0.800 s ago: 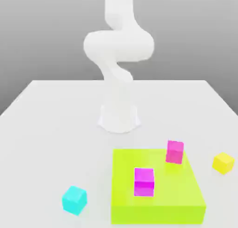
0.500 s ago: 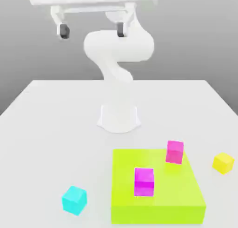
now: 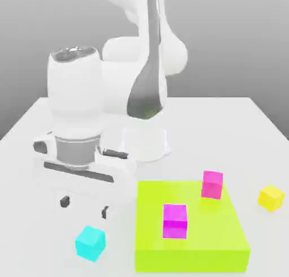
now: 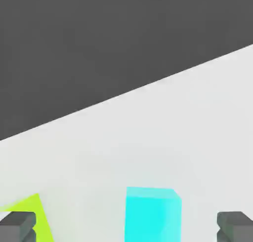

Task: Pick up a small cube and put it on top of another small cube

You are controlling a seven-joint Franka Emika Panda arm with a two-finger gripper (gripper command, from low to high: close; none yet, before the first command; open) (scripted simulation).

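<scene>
So the task is barely started, as far as I can tell. The cyan cube [image 3: 90, 243] sits on the white table [image 3: 45, 129], untouched, just off the exterior view's left side of the big lime green slab [image 3: 192, 236]. Nothing is stacked yet. Grabbing, lifting, carrying and placing are all left to do.

The gripper [image 3: 84, 207] hangs above the cube and a little behind it in the exterior view, with its two dark fingertips [image 3: 65, 202] spread wide and nothing between them. In the hand view the cube [image 4: 150, 214] sits roughly between the two grey finger ends [image 4: 236, 226], a bit closer to one than the other, so the line-up looks decent to me. It's clearly not down around the cube though; there's a gap between the fingertips and the cube top.

For the drop-off, I'd guess one of the two magenta cubes on the slab: one in the middle [image 3: 175, 220] and one near the far corner [image 3: 212, 184]. There's also a yellow cube [image 3: 271, 197] off on the exterior view's right, alone on the table. Can't say which one is meant.

Compared with half a second ago, the hand has dropped a lot. Back then it was way up at the top of the picture, fingers already spread about as wide. The cubes and slab haven't budged.
</scene>
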